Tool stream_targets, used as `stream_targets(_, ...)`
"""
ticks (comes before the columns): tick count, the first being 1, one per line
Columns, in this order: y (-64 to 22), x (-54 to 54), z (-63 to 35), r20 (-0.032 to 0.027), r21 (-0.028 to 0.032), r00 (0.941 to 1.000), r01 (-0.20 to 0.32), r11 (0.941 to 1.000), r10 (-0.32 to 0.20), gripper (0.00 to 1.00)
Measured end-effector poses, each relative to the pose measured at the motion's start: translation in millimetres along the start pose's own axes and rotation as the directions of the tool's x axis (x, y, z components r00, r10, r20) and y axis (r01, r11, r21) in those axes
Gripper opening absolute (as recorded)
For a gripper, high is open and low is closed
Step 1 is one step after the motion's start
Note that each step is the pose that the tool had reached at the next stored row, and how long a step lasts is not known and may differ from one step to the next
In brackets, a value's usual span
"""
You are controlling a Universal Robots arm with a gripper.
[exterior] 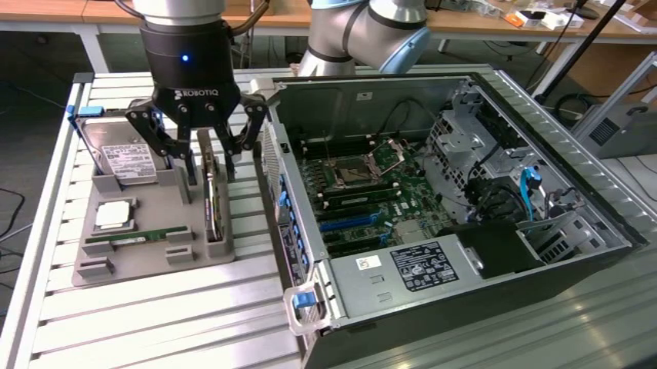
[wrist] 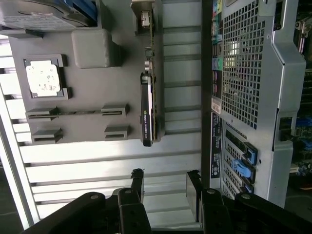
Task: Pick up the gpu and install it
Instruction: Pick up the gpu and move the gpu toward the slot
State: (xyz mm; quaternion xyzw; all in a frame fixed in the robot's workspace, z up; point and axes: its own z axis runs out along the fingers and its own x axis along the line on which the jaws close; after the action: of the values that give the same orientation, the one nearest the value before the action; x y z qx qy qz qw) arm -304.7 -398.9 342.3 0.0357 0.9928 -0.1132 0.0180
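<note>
Dark board with a silver metal end bracket: the gpu (exterior: 212,196) is stood on its long edge in a slot of the grey fixture tray (exterior: 154,265), on the tray's side nearest the open computer case (exterior: 431,192).

Orientation: the long axis is laid parallel to the case's side wall. In the wrist view the bracket end (wrist: 144,19) is seen at the end farthest from the fingertips, and the black-shrouded part at the nearer end.

Handling: the card is judged light and stiff but fragile. Bare components and the edge connector are best left untouched. The two flat faces near mid-length, by the upward long edge, are judged the soundest place to be gripped, since little tilt would be allowed there.

Claw: the gripper (exterior: 205,157) is part open with nothing held. It is hung above the card, one finger to either side as it appears, though its height over the card cannot be told surely.

Neighbouring items on the tray: a hard drive (exterior: 128,154), a processor (exterior: 113,215) and a green RAM stick (exterior: 134,238), all well apart from the card.
</note>
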Motion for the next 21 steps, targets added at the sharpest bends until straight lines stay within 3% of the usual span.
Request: stream_targets(21,0.5,0.1,2.4,0.0015,0.0209,1.0000,0.001,0.9998,-0.001,0.48)
